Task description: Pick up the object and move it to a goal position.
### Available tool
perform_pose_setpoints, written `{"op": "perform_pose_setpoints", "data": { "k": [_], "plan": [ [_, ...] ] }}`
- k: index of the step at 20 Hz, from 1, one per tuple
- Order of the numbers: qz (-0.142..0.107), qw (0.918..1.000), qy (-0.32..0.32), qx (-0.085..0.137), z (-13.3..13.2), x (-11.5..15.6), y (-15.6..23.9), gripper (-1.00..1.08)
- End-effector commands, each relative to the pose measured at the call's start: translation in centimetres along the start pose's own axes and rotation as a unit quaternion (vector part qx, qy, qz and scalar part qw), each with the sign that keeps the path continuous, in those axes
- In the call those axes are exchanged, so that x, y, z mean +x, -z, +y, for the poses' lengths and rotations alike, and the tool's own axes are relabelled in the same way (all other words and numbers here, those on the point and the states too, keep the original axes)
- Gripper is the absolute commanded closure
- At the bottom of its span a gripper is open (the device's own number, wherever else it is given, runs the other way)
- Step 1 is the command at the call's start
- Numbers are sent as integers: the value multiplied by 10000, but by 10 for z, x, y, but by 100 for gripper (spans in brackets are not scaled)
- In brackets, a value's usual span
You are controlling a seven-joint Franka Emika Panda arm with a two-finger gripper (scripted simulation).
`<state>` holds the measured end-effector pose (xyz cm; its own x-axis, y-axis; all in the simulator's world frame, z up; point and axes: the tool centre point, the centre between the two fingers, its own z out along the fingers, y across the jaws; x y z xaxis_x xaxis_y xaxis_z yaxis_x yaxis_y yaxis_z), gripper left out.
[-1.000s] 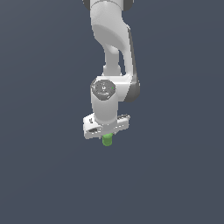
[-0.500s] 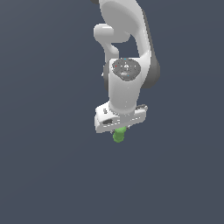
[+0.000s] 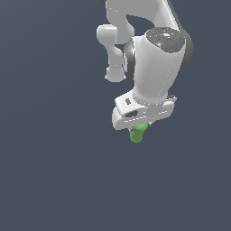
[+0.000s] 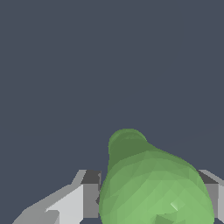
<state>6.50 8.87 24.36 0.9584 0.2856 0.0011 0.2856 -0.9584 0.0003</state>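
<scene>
green object (image 3: 137,133) between the jaws, no legible writing

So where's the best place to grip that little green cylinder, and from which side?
On its wider rounded end, fingers closing across its width, coming in along its axis. The green cylinder sits that way in the gripper now: wide end between the fingers, narrow stub poking out beyond them.

The arm (image 3: 153,67) has swung toward the exterior view's right — carrying the object (image 3: 137,133).

Flat even light — sharp, no blur
</scene>
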Motion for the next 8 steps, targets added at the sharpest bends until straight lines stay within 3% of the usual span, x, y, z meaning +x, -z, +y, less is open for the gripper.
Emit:
{"op": "perform_pose_setpoints", "data": {
  "k": [1,8],
  "plan": [
    [-7,10000,-7,0,-6,3,8,108],
    [-7,10000,-7,0,-9,7,13,108]
  ]
}}
